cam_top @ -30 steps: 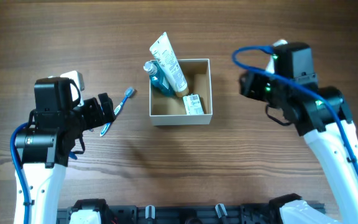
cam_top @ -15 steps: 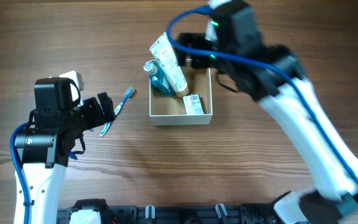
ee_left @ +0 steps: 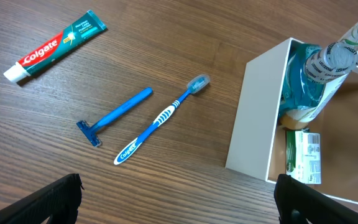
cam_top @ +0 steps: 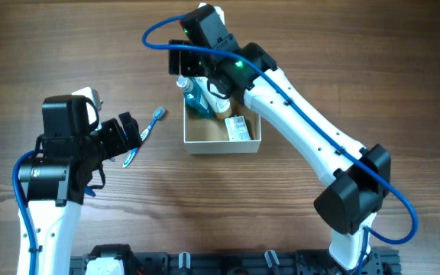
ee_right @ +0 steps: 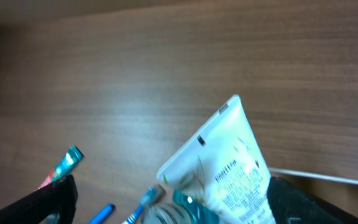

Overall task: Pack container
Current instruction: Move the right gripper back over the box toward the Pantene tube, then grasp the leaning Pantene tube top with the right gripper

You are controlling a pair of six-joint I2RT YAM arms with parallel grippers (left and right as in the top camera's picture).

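1. Brown wood-grain surface fills every view, with both arms reaching over it from the near edge.
2. The container (cam_top: 221, 147) stands upright about mid-surface, slightly toward the far edge. It is open-topped, with thin white walls and a tan floor.
3. Inside it, a white tube (ee_right: 222, 168) leans tilted, its crimped end sticking out over the container's far-left corner.
4. A teal bottle (ee_left: 300, 87) sits beside the tube against the left wall. A small green-and-white box (ee_left: 303, 155) lies flat on the floor by the near wall.
5. The right end effector (ee_right: 171, 186) hovers over that far-left corner with its fingers spread wide. The tube's crimped end shows between them in the wrist view, and contact cannot be told.
6. The left end effector (ee_left: 176, 186) is near the left edge, fingers spread wide over bare wood and gripping nothing.
7. A blue-and-white toothbrush (ee_left: 160, 118) lies flat to the left of the container, apart from it.
8. A blue razor (ee_left: 114, 115) lies just beside the toothbrush, not touching it.
9. A Colgate toothpaste tube (ee_left: 55, 46) lies well apart from both, farther toward the left edge.
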